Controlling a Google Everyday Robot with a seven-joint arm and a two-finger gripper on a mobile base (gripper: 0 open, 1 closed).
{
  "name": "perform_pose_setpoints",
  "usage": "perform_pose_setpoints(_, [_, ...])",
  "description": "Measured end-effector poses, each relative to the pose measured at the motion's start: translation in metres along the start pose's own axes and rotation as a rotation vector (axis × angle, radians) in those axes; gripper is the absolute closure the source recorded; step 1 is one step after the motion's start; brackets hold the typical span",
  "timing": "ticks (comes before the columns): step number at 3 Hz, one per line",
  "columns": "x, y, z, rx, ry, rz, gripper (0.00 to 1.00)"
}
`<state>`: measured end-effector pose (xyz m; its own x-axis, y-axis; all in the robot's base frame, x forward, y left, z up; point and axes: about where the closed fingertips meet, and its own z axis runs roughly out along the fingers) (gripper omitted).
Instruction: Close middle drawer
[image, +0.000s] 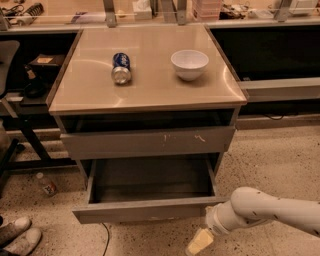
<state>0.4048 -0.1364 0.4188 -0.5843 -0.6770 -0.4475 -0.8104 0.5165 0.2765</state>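
The gripper (200, 241) hangs low over bare floor (280, 165), tip angled down-left; the arm (270, 212) reaches in from its right. Just up-left, the middle drawer (145, 210) stands pulled out, its front edge near. Whether the gripper is spread or pressed together cannot be told.

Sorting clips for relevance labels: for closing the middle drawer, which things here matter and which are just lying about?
Job: middle drawer, pulled out; hand, low near its front's right end.
Lying about: can on its side, white bowl, both on the tabletop; bottle on the floor.
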Motion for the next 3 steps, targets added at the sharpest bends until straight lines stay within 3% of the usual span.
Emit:
perform_pose_setpoints(1, [0.0,0.0,0.0,0.0,0.0,0.0,0.0])
perform_pose_setpoints(2, [0.0,0.0,0.0,0.0,0.0,0.0,0.16])
perform_pose_setpoints(3, [0.0,0.0001,0.0001,0.0,0.0,0.0,0.4])
